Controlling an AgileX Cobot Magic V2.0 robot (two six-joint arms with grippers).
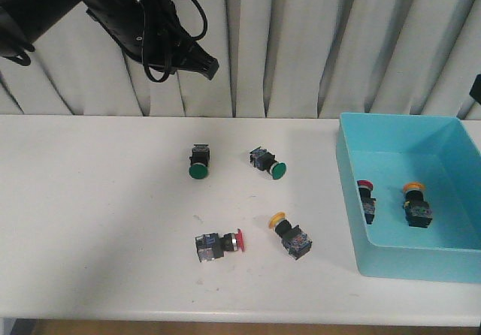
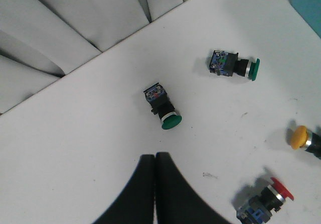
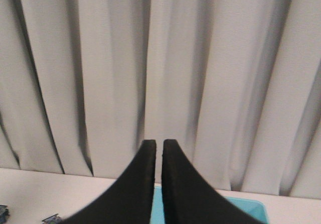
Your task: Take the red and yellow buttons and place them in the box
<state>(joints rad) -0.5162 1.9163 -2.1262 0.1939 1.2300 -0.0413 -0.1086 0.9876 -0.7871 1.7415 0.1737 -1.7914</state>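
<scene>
On the white table lie a red button (image 1: 220, 244) and a yellow button (image 1: 289, 234), both on their sides; the left wrist view shows the same red button (image 2: 266, 203) and the yellow cap (image 2: 299, 136). The light-blue box (image 1: 347, 177) stands at the right with a red button (image 1: 367, 198) and a yellow button (image 1: 415, 203) inside. My left gripper (image 1: 207, 66) hangs high over the back of the table, its jaws shut and empty (image 2: 155, 156). My right gripper (image 3: 154, 142) is shut on nothing, raised, facing the curtain, with the box (image 3: 241, 209) below it.
Two green-capped switches (image 1: 199, 161) (image 1: 268, 162) lie behind the red and yellow ones; the left wrist view shows them too (image 2: 163, 107) (image 2: 234, 66). A grey curtain (image 1: 301, 42) closes off the back. The table's front edge (image 1: 225, 321) runs just below the buttons.
</scene>
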